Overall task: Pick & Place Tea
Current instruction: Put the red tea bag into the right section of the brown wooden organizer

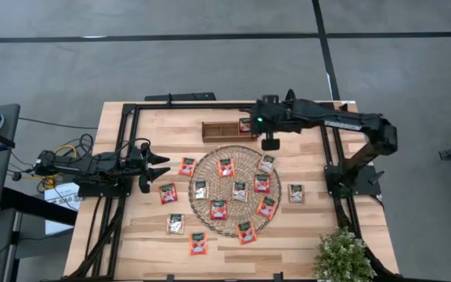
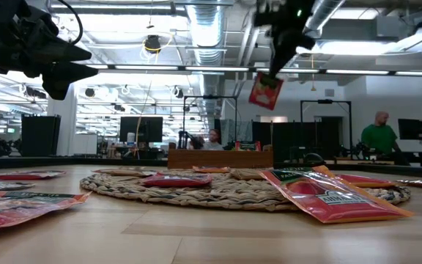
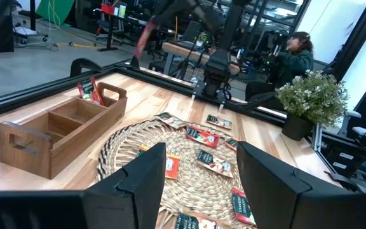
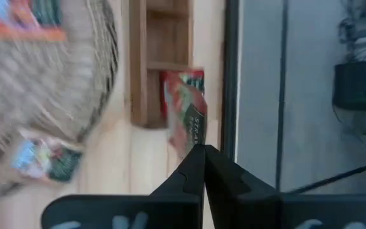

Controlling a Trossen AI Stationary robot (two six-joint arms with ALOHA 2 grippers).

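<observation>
**Tea packet carried over the tray's end compartment**

The right gripper (image 4: 202, 152) is clamped fully together on the top corner of a red tea packet (image 4: 186, 108), which hangs freely beneath it. The packet is pinched by its edge, presumably so that it can drop upright into a narrow slot. In the low view the held packet (image 2: 266, 90) is seen well above the table, tilted slightly. It is held over the end of the wooden tray (image 1: 221, 131) nearest the table's far right corner, where one red packet already stands.

The tray lies along the far edge of the table, just beyond the round woven mat (image 1: 236, 190) at the table's middle. The remaining tea packets (image 1: 225, 167) are scattered flat on the mat and on the bare wood around it, mostly towards the near edge.

The left gripper (image 3: 199, 178) is parked near the left edge with its fingers spread and nothing between them, kept clear of the working arm.

A potted plant (image 1: 341, 254) stands at the near right corner.
</observation>
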